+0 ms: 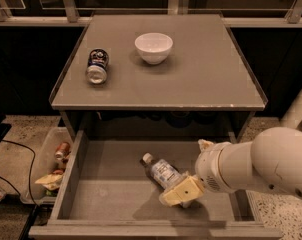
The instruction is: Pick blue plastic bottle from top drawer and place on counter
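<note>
The claw [191, 169] sits low in the open top drawer [111, 204], fingers spread, right at the blue plastic bottle [162, 170]; can [97, 66] and bowl [153, 47] up on the table [206, 74].

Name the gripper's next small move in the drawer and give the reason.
Probably settle the gripper a little lower over the blue plastic bottle and close the fingers. The bottle lies on its side on the top drawer floor, and the open fingers sit at its base end, not yet clamped.

text: none legible | blue plastic bottle [163, 172] label: illegible | end effector [186, 173]: at bottle, top drawer [106, 159]
</note>
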Motion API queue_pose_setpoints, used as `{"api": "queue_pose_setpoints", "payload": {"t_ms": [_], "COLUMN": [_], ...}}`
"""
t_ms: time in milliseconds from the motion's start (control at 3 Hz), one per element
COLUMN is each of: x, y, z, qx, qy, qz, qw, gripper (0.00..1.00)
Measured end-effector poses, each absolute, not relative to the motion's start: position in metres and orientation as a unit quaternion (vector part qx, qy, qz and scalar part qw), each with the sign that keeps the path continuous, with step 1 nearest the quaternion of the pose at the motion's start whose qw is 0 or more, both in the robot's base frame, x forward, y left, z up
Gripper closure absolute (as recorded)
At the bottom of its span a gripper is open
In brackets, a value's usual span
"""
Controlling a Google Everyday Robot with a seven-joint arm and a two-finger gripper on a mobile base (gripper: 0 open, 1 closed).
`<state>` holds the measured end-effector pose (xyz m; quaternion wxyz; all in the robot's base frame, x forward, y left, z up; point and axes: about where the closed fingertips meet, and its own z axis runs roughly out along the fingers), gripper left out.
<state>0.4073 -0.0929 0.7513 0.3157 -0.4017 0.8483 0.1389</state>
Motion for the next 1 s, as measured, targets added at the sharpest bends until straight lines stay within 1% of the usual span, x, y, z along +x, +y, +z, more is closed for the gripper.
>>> {"api": "queue_pose_setpoints", "payload": {"t_ms": [333, 1000], "x": [0.408, 0.420], "y": [-0.091, -0.085], "z": [0.746, 0.685], "qx": [-0.407, -0.409], "qy": [0.843, 0.832], "qz": [0.144, 0.138], "qw": [0.321, 0.349], "gripper": [0.00, 0.00]}}
